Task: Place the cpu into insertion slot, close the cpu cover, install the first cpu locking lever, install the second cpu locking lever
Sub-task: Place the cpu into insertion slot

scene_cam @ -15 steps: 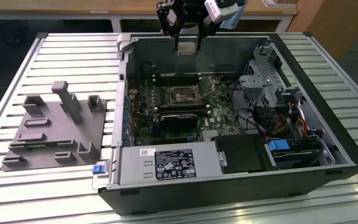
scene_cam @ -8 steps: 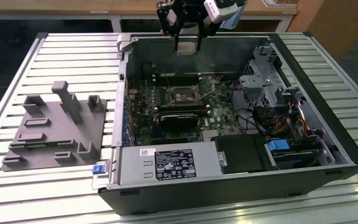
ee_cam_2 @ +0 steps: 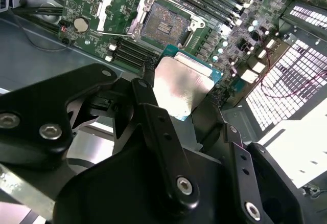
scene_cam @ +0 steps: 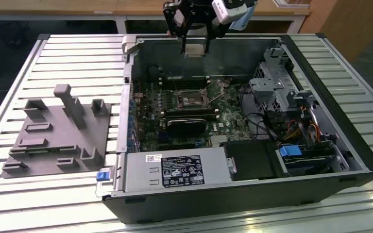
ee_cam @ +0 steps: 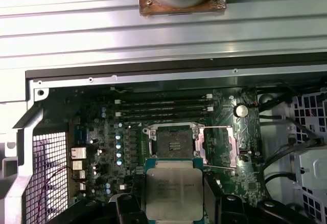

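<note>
Exterior view, far side: gripper [scene_cam: 194, 47] hanging from above, pointed straight down over the far wall of the open black computer case [scene_cam: 361, 160], clenched on the cpu [scene_cam: 196, 50], well above the green motherboard [scene_cam: 232, 121]. First wrist view: cpu flat, square, pale brushed metal, faintly printed; beyond it, insertion slot [ee_cam: 172, 141] bare, dark-centred, silvery-rimmed, with cpu cover [ee_cam: 220, 144] flipped open beside it. White-and-black label [scene_cam: 181, 171] on the near grey power supply [scene_cam: 141, 172]. Grey moulded fixture [scene_cam: 57, 131] on the slatted table [scene_cam: 44, 48], exterior view's left.
</note>
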### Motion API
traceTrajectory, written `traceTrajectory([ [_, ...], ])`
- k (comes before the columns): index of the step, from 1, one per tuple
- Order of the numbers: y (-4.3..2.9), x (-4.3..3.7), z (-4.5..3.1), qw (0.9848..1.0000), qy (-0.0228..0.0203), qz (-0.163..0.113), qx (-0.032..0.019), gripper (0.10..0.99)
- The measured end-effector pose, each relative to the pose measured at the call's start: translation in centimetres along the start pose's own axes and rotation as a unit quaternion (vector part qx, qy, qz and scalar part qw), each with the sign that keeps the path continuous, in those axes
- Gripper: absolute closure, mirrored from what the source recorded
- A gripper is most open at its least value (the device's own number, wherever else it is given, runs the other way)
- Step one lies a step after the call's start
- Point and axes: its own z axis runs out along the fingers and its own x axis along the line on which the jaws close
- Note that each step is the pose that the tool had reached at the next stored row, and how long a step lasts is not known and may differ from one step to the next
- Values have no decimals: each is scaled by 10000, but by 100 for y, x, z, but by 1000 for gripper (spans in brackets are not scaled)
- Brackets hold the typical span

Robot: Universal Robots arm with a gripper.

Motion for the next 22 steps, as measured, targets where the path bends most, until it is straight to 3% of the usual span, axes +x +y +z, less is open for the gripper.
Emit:
traceTrajectory([
  [22,-1,8,3,9996,-26,284,-6,549],
])
